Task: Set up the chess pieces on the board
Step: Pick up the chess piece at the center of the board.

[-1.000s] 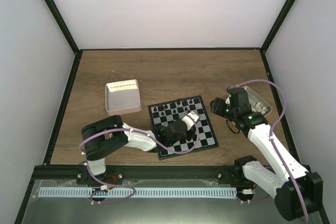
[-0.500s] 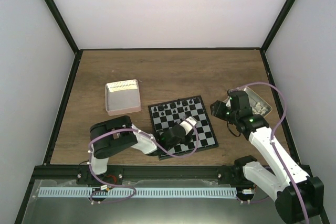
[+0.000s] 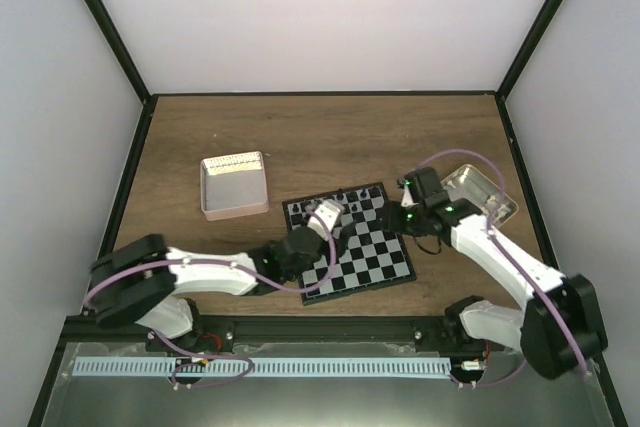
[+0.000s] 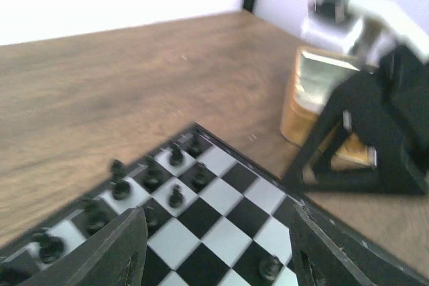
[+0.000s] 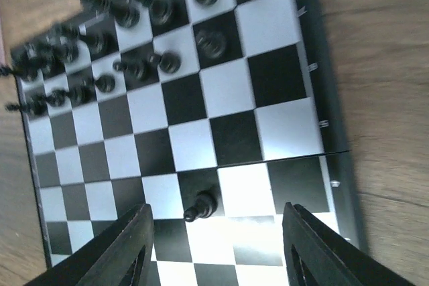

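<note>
Black left gripper [image 4: 218, 249] spread, empty; right gripper [image 5: 218, 249] likewise

We see a brown wood-grain bench [image 3: 330, 137], evenly lit, with no hard shadows on it. Plain white walls [image 3: 320, 17] stand behind the bench and on both its sides. Black posts [image 3: 105, 22] slant up from its far corners. A black rail [image 3: 330, 325] runs along its near edge, with a pale slotted strip [image 3: 300, 368] just beyond.
</note>
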{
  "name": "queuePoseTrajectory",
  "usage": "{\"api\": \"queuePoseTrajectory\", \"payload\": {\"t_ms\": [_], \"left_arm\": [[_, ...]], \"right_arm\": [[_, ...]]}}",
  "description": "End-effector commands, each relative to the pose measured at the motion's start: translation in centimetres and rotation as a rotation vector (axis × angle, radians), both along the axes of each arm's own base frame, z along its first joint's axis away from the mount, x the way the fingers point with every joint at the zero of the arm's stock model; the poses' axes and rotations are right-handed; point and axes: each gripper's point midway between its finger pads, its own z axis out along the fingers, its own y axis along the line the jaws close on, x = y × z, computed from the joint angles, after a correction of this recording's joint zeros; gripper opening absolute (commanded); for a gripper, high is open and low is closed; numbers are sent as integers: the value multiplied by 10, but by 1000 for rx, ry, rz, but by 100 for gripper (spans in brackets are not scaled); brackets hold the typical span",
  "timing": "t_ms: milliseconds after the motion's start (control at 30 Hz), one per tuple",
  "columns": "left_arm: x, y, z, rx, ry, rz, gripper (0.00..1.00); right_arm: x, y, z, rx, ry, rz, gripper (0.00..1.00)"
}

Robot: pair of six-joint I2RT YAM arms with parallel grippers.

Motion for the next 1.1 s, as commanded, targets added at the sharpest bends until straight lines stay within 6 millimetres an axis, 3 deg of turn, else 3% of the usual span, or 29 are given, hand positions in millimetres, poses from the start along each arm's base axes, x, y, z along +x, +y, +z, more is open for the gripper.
{"api": "queuePoseTrajectory", "payload": {"t_ms": [0,167,367,700,900,1067], "left_arm": [[15,53,-1,-6,76,195,61],[26,105,9,-77,118,341,64],[32,140,14,-143,129,415,66],[39,156,12,-167,149,455,67],[42,165,7,-168,165,489,67],[42,175,9,-172,184,539,70]], "right_arm": [[-3,22,-11,-80,41,93,54],[-15,47,-32,-120,105,202,52],[-20,48,-49,-184,151,214,45],[-7,53,-52,-191,136,196,28],[-7,56,-51,-183,135,198,7],[14,40,-42,-255,74,97,1]]}}
